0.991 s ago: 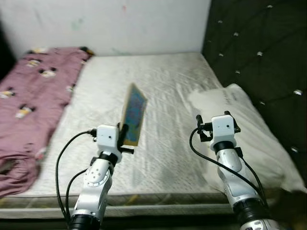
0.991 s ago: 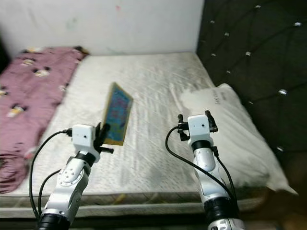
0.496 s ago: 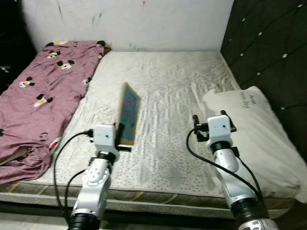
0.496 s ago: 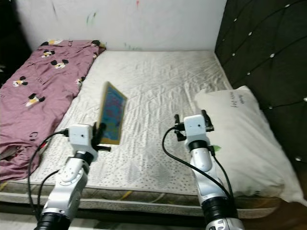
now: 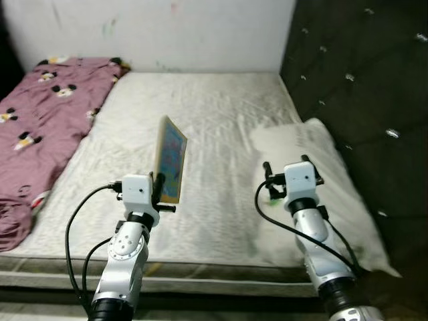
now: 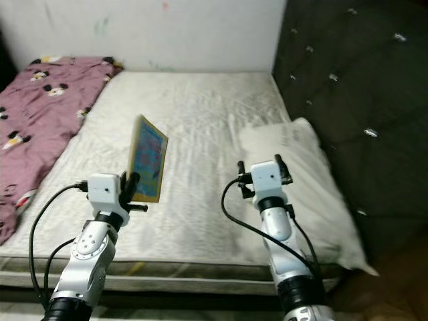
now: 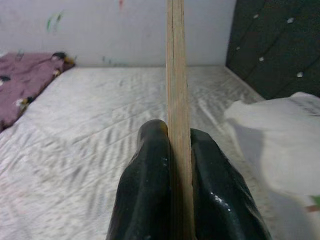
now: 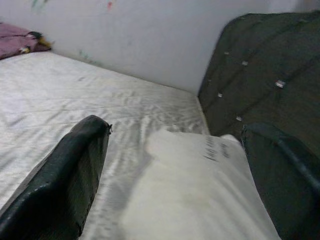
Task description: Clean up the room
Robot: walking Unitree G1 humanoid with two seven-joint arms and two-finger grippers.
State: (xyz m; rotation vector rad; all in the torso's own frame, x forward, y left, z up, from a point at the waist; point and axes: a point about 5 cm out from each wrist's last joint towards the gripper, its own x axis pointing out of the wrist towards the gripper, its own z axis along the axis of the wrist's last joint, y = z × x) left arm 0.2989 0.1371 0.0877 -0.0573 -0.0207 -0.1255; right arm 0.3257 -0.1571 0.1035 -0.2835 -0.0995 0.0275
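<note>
Book [image 5: 170, 160], thin and flat with a yellow border and a blue picture cover, is clamped in the left pincer [image 7: 172, 150]; its two black fingers [image 7: 146, 190] press on either face of the lower edge. It stands on edge above the mattress [image 5: 214, 120], long axis running upward and leaning slightly away from the robot, cover facing the robot's right. In the left wrist view its narrow tan edge rises straight up between the fingers.

Right pincer [image 8: 175, 165] hovers over the near right part of the bed with its fingers wide apart and nothing between them. Just beyond it lies a white pillow [image 5: 314, 167] with small dark lettering, resting against the right side of the mattress.

Beyond the book, the pale quilted mattress stretches to a white wall [image 5: 167, 33] bearing faint coloured marks. A maroon blanket [image 5: 40, 114] printed with cartoon mouse figures is heaped along the left side of the bed. A dark tufted headboard [image 5: 361, 87] with shiny buttons runs along the right side, behind the pillow. Black cables loop along both silver arms.
</note>
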